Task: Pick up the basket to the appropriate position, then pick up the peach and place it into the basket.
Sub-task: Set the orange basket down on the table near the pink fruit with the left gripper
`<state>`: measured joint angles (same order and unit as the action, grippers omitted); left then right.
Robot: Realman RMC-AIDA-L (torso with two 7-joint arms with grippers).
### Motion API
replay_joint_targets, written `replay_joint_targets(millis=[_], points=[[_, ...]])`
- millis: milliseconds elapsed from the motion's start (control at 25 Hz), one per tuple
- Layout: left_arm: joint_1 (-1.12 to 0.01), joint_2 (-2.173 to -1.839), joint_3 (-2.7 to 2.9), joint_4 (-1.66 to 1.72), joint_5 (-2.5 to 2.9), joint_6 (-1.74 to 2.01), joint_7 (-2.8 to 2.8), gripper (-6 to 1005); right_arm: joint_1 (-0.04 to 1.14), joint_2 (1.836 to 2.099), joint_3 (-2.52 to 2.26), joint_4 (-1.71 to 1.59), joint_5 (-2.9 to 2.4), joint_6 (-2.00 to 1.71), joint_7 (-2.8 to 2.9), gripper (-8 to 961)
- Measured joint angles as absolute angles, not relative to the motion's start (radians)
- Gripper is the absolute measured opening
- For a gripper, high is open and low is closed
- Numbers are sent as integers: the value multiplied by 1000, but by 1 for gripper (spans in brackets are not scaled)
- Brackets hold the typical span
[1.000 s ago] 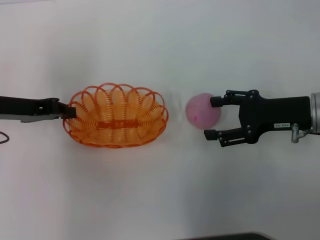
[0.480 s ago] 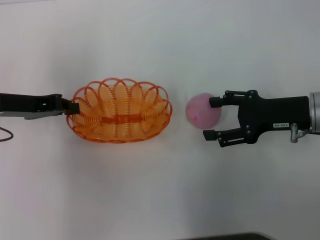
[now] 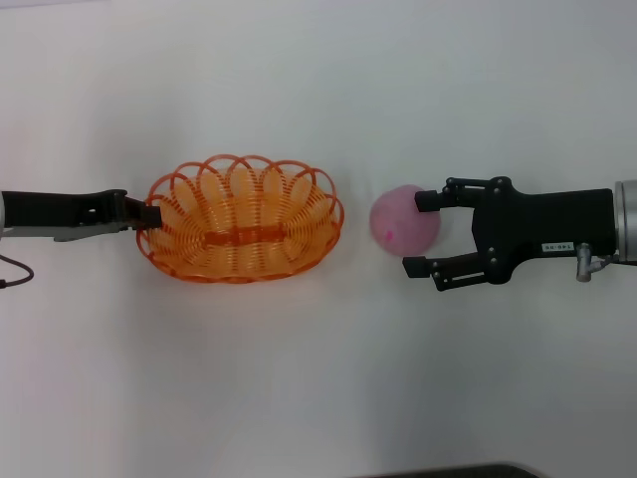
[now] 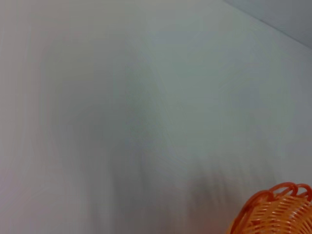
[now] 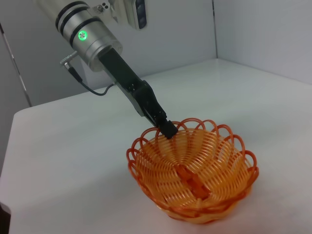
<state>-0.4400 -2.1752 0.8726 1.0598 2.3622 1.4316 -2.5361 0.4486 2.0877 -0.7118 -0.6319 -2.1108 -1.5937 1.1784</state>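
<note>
Clamping the scalloped rim of the basket (image 3: 242, 220) at its end farthest from the peach, the left end effector (image 3: 149, 215) is shut on a loop of the orange wire; the right wrist view shows its dark tip biting the rim from outside. Whether the basket rests fully on the white tabletop (image 3: 299, 378) or hangs just above it, I cannot tell. On the far side of the basket, the right end effector (image 3: 421, 234) stands open, its two black fingers spread either side of the peach (image 3: 404, 220), one near the fruit's top edge and the other just beyond its lower edge, neither visibly pressing in. The peach sits on the tabletop just beside the basket, a narrow strip of bare surface between them.

By my reading, the basket step is at or near its finish: the basket lies close to the peach, which seems a sensible spot. The peach step is only prepared, so closing on the fruit, lifting it and dropping it into the basket all remain.

Both arms reach in slanting down toward the basket from opposite sides, the left forearm long and thin, the right wrist blocky with its silver cuff farthest from the basket.
</note>
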Motion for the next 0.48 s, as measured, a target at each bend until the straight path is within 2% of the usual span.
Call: replay_joint_targets(millis=[480], points=[[-432,-2175,876,1061,2335,1413,-2537,111,449,2088,-711,-632,-2111,-1593,1179,916]])
